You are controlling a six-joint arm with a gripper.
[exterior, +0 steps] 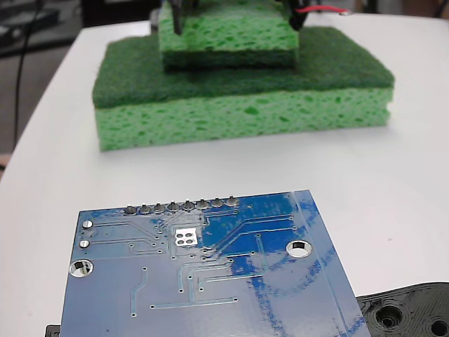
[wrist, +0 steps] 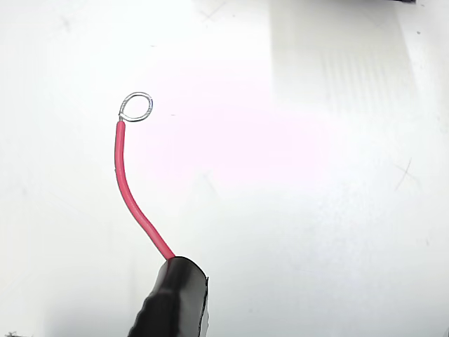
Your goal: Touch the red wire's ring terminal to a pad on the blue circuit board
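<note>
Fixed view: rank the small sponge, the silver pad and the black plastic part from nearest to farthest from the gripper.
1. Small sponge, top, directly beneath the gripper.
2. Silver pad, on the blue circuit board, lower centre.
3. Black plastic part, bottom right corner.

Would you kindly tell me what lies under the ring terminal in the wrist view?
Only bare white table shows beneath the ring terminal on the red wire. The blue circuit board is not under it; nothing there is hidden.
</note>
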